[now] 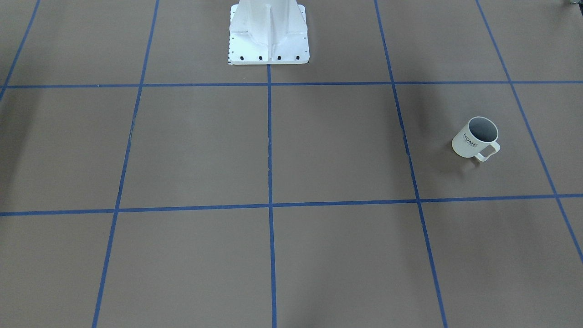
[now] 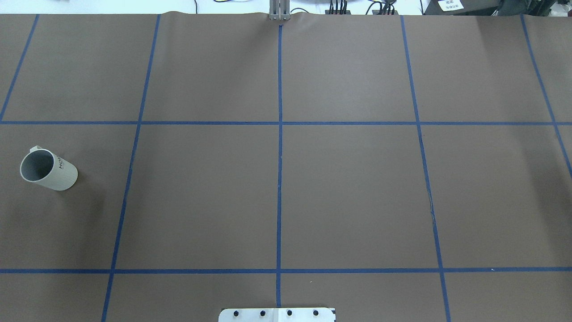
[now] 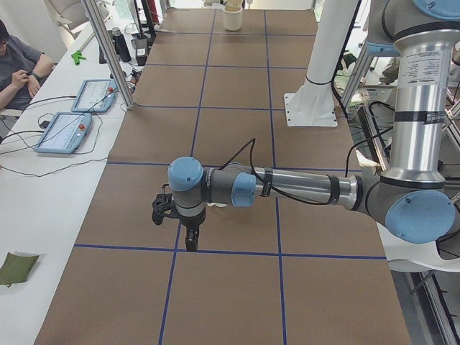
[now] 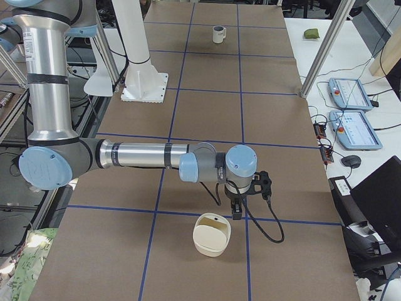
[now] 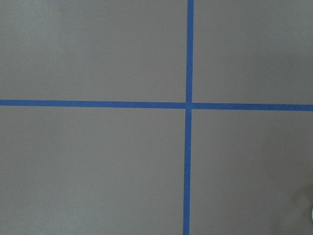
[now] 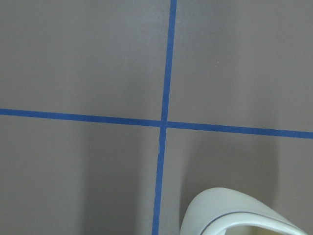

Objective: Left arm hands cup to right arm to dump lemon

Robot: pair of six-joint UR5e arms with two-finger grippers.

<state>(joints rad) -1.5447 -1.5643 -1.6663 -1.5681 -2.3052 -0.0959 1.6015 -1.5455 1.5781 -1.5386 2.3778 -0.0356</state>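
Observation:
The white "HOME" cup [image 1: 476, 139] stands upright on the brown table, on the robot's left side, with its dark inside showing. It also shows in the overhead view [image 2: 47, 170] and far off in the exterior right view [image 4: 218, 33]. No lemon shows in any view. My left gripper [image 3: 190, 243] hangs high over the table, pointing down; it shows only in the exterior left view, so I cannot tell if it is open. My right gripper [image 4: 237, 210] hangs just behind a cream container [image 4: 212, 235]; I cannot tell its state either. Neither wrist view shows fingers.
The cream container's rim shows at the bottom of the right wrist view [image 6: 234, 215] and far off in the exterior left view [image 3: 232, 16]. The white robot pedestal [image 1: 268, 32] stands at the table's middle edge. An operator [image 3: 14, 65] and teach pendants [image 3: 72, 122] are at a side table.

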